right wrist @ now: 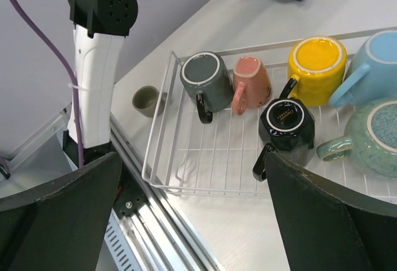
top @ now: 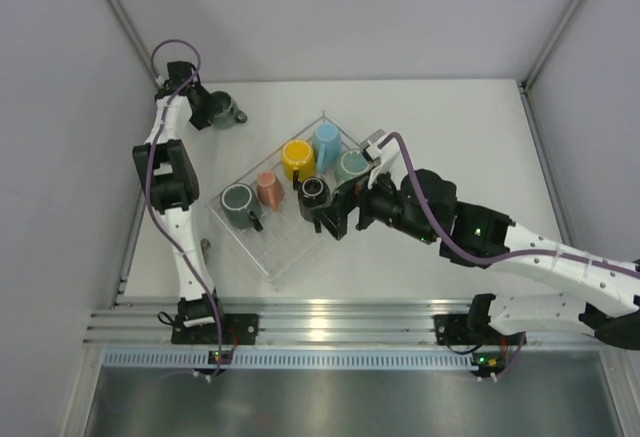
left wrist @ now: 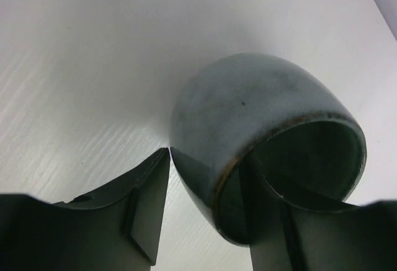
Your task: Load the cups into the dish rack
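We find only one piece of writing: a short gold script (right wrist: pixel 284 116) on the upward face of the black mug (right wrist: pixel 291 139), which stands in the dish rack (right wrist: pixel 162 153). It is too small for us to read.

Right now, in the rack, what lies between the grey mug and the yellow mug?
The salmon pink mug lies between the grey mug and the yellow mug; the right wrist view shows it best.

light: bright, even | shadows: soft | glare: aluminium rail (top: pixel 320 309) | blur: left hand (left wrist: pixel 208 178), near
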`<action>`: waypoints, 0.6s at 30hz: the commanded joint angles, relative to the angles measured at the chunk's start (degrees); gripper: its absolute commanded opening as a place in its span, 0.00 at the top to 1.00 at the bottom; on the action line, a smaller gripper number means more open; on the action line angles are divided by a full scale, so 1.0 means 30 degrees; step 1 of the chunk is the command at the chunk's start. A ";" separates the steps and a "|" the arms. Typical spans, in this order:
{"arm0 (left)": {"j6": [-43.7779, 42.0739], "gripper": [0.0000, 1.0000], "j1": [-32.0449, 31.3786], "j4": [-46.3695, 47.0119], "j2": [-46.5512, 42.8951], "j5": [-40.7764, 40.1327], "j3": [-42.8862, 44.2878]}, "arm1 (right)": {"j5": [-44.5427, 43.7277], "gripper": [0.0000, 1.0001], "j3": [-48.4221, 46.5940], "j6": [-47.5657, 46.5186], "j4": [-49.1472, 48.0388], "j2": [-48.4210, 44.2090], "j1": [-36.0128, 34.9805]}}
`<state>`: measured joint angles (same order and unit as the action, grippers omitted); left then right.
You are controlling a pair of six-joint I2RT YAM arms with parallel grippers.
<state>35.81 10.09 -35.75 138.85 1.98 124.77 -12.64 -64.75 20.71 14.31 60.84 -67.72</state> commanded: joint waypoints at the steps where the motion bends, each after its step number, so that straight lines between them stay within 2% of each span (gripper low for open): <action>1: -0.0335 0.47 0.0153 0.0490 0.0095 0.0688 0.0422 | -0.0092 0.01 -0.0535 0.0157 -0.0930 0.0052 -0.0013; 4: -0.0511 0.66 0.0183 0.0490 -0.0138 0.0718 0.0042 | -0.0121 0.01 -0.0419 0.0304 -0.0989 -0.0006 -0.0013; 5: -0.0541 0.77 0.0154 0.0490 -0.0284 0.0689 -0.0075 | -0.0121 0.01 -0.0360 0.0333 -0.0989 0.0023 -0.0013; 7: -0.0629 0.89 0.0212 0.0490 -0.0722 0.0630 -0.0456 | -0.0063 0.01 -0.0272 0.0362 -0.0989 0.0052 -0.0013; 8: -0.0658 0.99 0.0212 0.0461 -0.0899 0.0630 -0.0573 | -0.0063 0.00 -0.0185 0.0420 -0.1018 0.0052 -0.0013; 13: -0.0688 1.00 0.0329 0.0519 -0.2215 0.0747 -0.0955 | 0.0026 0.01 -0.0067 0.0480 -0.1048 0.0052 -0.0014; 18: -0.0746 1.00 0.0329 0.0635 -0.3506 0.0834 -0.1013 | -0.1083 0.01 0.0225 0.1207 -0.1340 -0.0560 -0.0014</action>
<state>33.47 10.52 -37.50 137.49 3.07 120.92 -13.06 -64.47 22.31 13.56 61.10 -67.70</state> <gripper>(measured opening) 0.206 0.993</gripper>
